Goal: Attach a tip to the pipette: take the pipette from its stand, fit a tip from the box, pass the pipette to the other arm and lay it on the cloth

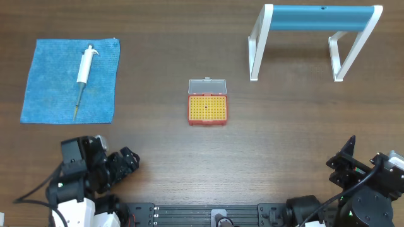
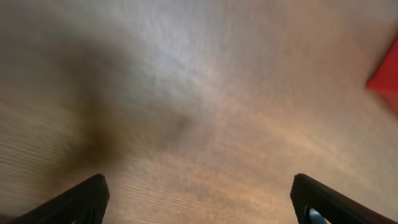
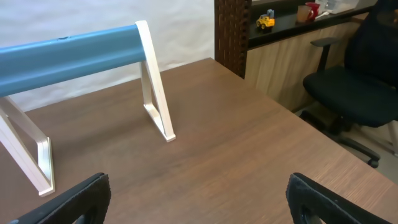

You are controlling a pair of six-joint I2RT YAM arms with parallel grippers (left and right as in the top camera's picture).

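Item 1: pipette [image 1: 84,68]. It lay flat on the cloth [image 1: 44,94] at the bench's [image 1: 189,164] 10 o'clock corner in the top view. Its long axis ran nearly 12 to 6 o'clock, leaning slightly, with the white head toward 12 and the yellow tip [image 1: 77,110] toward 6. The tip appeared fitted.

Item 2: box [image 1: 207,108]. It sat mid-bench with its lid open toward 12 o'clock, well apart from the cloth. A red corner of it showed in the left wrist view [image 2: 385,74].

Item 3: stand [image 1: 319,19]. It stood at the 1 o'clock corner with nothing on it.

Item 4: left fingers [image 2: 74,202]. They were spread apart with nothing between them, low over bare bench near the left base. The pipette lay toward 11 o'clock from them, with the tip end nearest.

Item 5: right fingers [image 3: 81,199]. They were likewise apart and held nothing, near the right base, facing the stand. They were well apart from the pipette, with the whole bench between.

Assessment: judged from how things lay, the task looked complete, with the pipette tipped and resting on the cloth. Should a regrasp be called for, the left arm was far the nearer. Its fingers would need to close across the 12-to-6 axis, on the body above the tip.
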